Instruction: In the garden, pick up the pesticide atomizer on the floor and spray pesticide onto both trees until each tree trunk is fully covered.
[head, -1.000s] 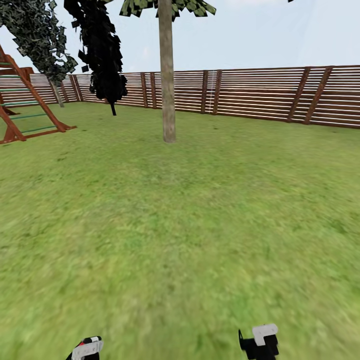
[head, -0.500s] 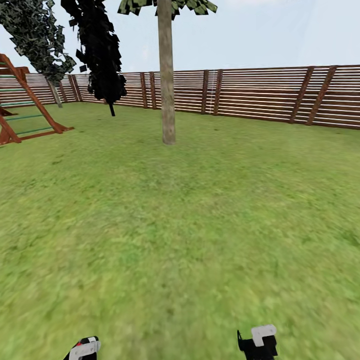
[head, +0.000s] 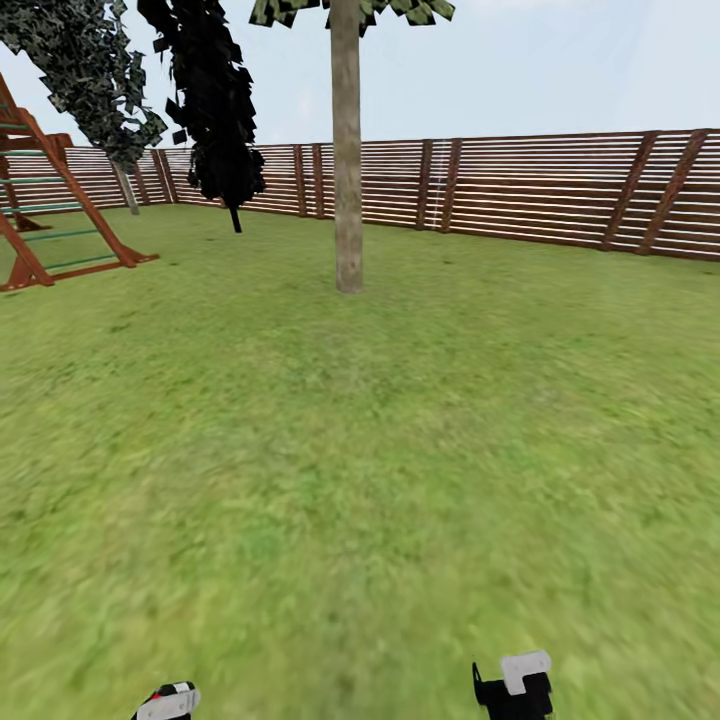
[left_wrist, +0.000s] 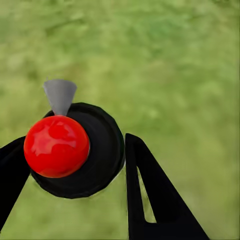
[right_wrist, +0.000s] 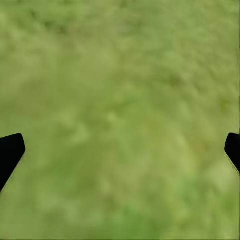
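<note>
Where we are: we stand on the wide green lawn of the garden, with the brown wooden slat fence far ahead.

Tall tree: one tall tree with a thick pale grey-brown trunk stands far ahead of us, a bit left of the middle, in front of the fence. We see a few of its green leaves at the very top.

Other trees: a black cone-shaped tree stands far off to the left, and a leaning tree with patchy green leaves is farther left.

Climbing frame: a brown wooden climbing frame with green rungs sits at the far left.

Spray bottle: the small dark round pesticide atomizer with the shiny red ball top is in our left gripper, with a small grey cone nozzle poking out from it.

Left jaws: the black jaws press on both sides of the bottle and hold it above the grass.

Right jaws: our right gripper has its jaws spread wide apart with nothing between them, over the grass.
</note>
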